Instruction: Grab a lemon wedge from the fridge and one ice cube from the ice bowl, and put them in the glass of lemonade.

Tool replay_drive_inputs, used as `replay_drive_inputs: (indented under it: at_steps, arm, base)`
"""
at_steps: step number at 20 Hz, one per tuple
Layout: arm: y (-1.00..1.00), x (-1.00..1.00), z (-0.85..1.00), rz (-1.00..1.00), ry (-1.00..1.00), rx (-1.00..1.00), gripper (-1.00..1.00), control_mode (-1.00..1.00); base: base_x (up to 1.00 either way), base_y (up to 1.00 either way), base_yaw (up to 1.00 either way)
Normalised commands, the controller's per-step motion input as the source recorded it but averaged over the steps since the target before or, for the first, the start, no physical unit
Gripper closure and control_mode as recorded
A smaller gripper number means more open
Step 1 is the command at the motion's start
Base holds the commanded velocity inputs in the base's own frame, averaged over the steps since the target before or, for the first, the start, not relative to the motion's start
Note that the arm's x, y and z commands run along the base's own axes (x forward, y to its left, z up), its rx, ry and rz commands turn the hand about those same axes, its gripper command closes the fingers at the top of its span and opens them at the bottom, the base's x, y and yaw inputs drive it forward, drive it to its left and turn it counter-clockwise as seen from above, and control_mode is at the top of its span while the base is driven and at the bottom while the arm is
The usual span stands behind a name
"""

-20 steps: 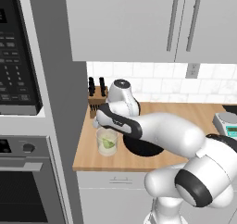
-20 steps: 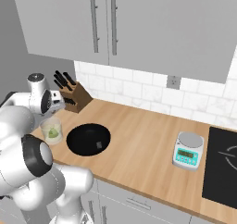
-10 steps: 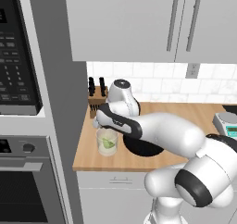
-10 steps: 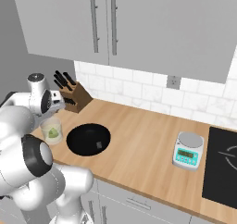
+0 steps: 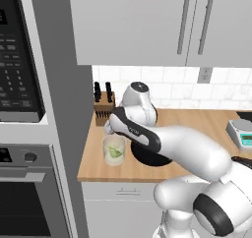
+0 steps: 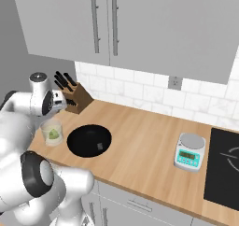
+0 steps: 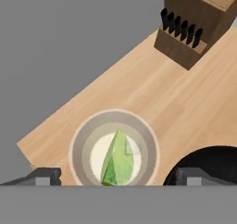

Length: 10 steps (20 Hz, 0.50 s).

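The glass of lemonade (image 5: 114,150) (image 6: 51,132) (image 7: 79,142) stands near the counter's left front corner. A yellow-green lemon wedge (image 5: 116,153) (image 6: 53,135) (image 7: 117,165) lies inside it, with a faint pale square beside it in the hand view. My gripper (image 5: 110,131) (image 7: 119,177) hovers straight above the glass, open, with nothing between its fingers. Just right of the glass sits the black ice bowl (image 5: 148,160) (image 6: 78,141) (image 7: 214,160), and one small lump (image 6: 99,146) rests in it. The fridge is out of view.
A wooden knife block (image 5: 103,110) (image 6: 74,98) (image 7: 194,28) stands behind the glass against the tiled wall. A grey scale (image 6: 189,151) (image 5: 241,133) sits at the counter's right, beside a black cooktop (image 6: 224,173). Left of the counter rises a tall oven column (image 5: 29,133).
The jaws have spread open above the glass. The arm has shifted; the glass and bowl have stayed in place.
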Motion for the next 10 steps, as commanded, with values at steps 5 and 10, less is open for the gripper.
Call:
replay_drive_inputs:
  at_steps: [5, 10]
  arm:
    - [-0.23, -0.53, 0.23, -0.01, -0.09, 0.12, -1.00, -1.00]
    - [-0.39, -1.00, 0.30, -0.13, -0.17, 0.09, -1.00, -1.00]
  base:
    - [0.00, 0.00, 0.00]
    - [0.00, 0.00, 0.00]
